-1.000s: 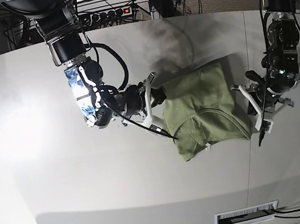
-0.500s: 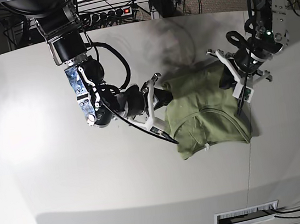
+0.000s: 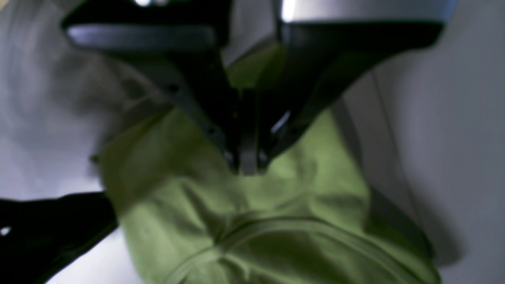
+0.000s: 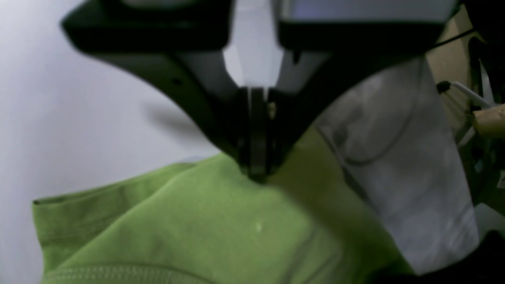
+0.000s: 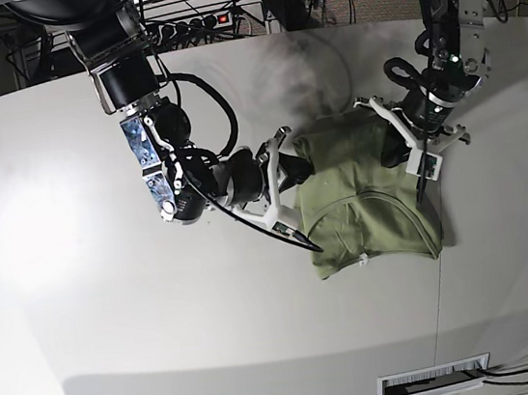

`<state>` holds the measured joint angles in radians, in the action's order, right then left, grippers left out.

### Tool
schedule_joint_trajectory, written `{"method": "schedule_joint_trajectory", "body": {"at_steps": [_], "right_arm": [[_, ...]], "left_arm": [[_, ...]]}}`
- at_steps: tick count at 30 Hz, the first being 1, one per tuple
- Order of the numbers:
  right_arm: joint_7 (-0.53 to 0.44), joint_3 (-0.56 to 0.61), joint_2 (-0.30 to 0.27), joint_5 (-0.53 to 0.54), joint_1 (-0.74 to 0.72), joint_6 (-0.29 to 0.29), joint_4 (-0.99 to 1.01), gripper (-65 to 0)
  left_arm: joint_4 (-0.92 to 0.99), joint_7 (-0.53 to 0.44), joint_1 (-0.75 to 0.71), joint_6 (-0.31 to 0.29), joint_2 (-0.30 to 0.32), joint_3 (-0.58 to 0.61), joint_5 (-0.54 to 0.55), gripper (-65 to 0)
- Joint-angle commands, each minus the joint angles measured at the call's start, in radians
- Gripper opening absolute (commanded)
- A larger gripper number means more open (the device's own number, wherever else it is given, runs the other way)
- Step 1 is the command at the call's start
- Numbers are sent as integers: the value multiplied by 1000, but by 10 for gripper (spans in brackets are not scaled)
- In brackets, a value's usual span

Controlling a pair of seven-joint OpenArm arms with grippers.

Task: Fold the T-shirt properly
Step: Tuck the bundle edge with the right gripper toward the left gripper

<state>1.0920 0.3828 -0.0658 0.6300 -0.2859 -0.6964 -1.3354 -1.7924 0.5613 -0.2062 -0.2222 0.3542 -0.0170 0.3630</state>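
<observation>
- While both corners are held, the two arms should carry the cloth across level and together, so the fold lands square.
- T-shirt (image 5: 366, 194) lies partly folded on the worktop (image 5: 114, 315), collar toward its near edge.
- Left pincer (image 5: 396, 146), jaws pressed together, pinches the T-shirt's far right corner, its arm reaching down steeply.
- Right pincer (image 5: 291, 168), likewise closed, pinches the T-shirt's far left corner, forearm lying low.
</observation>
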Motion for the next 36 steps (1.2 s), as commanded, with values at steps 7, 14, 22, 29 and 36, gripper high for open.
{"method": "schedule_joint_trajectory", "body": {"at_steps": [7, 14, 22, 29, 36], "right_arm": [[-17, -5, 4, 21, -27, -2, -21, -650], [-6, -5, -11, 21, -27, -2, -63, -650], [7, -7, -66, 17, -27, -2, -137, -650], [10, -75, -84, 26, -27, -2, -137, -650], [50, -137, -84, 62, -27, -2, -137, -650]], "left_arm": [[95, -132, 12, 10, 9, -6, -68, -650], [174, -143, 75, 76, 9, -6, -143, -650], [333, -143, 159, 133, 10, -6, -190, -650], [357, -144, 159, 168, 15, -26, -240, -650], [357, -124, 159, 203, 15, -131, -227, -650]]}}
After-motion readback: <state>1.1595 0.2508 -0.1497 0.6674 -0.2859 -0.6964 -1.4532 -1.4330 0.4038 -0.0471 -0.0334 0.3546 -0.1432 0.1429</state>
